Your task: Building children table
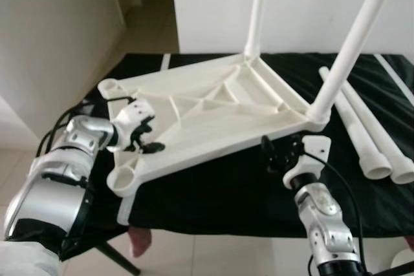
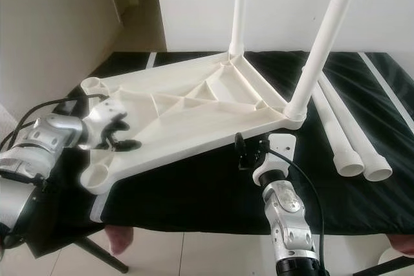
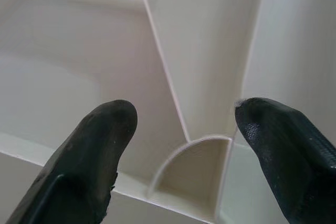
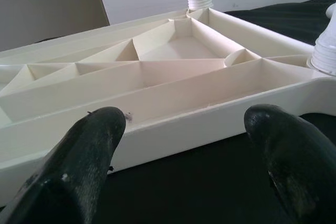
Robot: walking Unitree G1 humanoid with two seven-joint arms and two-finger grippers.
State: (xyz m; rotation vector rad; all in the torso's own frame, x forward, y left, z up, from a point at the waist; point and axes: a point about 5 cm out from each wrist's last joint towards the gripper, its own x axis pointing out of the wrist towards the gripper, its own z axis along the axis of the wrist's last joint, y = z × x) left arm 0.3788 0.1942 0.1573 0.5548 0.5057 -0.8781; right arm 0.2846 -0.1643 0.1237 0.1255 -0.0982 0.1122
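left eye view: the white plastic table top [image 1: 207, 111] is seen lying upside down on the black cloth [image 1: 226, 185], ribbed underside up. two white legs are fitted upright, the far leg [image 1: 257, 8] at the rear corner and the near leg [image 1: 357, 37] at the right corner. two empty sockets [image 1: 123, 180] are seen along the left edge. two loose legs [image 1: 372, 134] lie side by side on the cloth, to the right of the top and apart from it.

the left gripper [image 1: 143, 137] is placed over the left edge of the top, between the two sockets, fingers spread. the right gripper [image 1: 279, 153] is held just before the near long edge, below the fitted near leg, fingers spread, nothing between them.

left wrist view: the spread fingertips [image 3: 100, 129] are shown close above the ribs and a curved pocket of the underside; whether they touch cannot be told.

right wrist view: the spread fingers [image 4: 89, 145] are shown low over the cloth, facing the side wall of the top, apart from it.

a tiled floor [image 1: 207, 253] is seen below the cloth's edge.
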